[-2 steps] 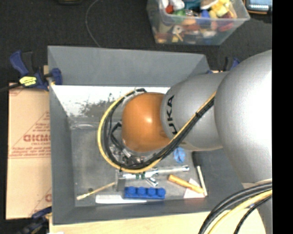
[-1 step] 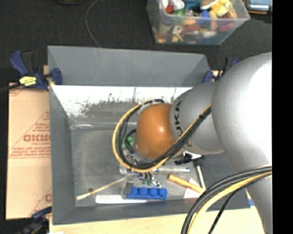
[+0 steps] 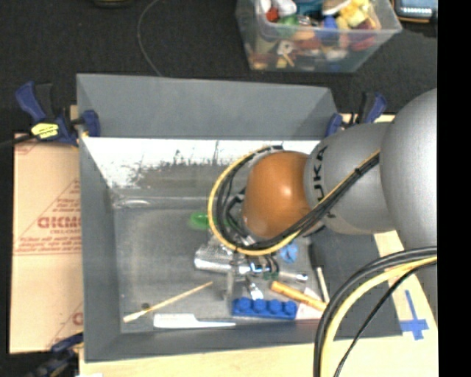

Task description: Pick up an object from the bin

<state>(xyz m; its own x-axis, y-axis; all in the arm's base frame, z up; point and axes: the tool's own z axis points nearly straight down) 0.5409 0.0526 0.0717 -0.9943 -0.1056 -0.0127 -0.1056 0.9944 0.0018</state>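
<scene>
Clear plastic tub (image 3: pixel 247 38) holding colourful small toys (image 3: pixel 346 15)

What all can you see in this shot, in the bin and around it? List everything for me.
bin: one, grey metal, centre of the view
building brick: one, blue, long, by the bin's front wall, right of centre
thin stick: one, pale wood, slanted on the floor, front left
flat strip: one, white, along the front wall, left of the brick
pen-like thing: one, orange, just above the brick
green thing: one, small, mid-bin, left of the arm, partly hidden
small blue thing: one, right side of the bin floor
clear tub: one, full of mixed toys, outside the bin, top
arm: one, silver-grey, from the right, orange cover and cables
end effector: one, metal, low over the bin's middle
</scene>
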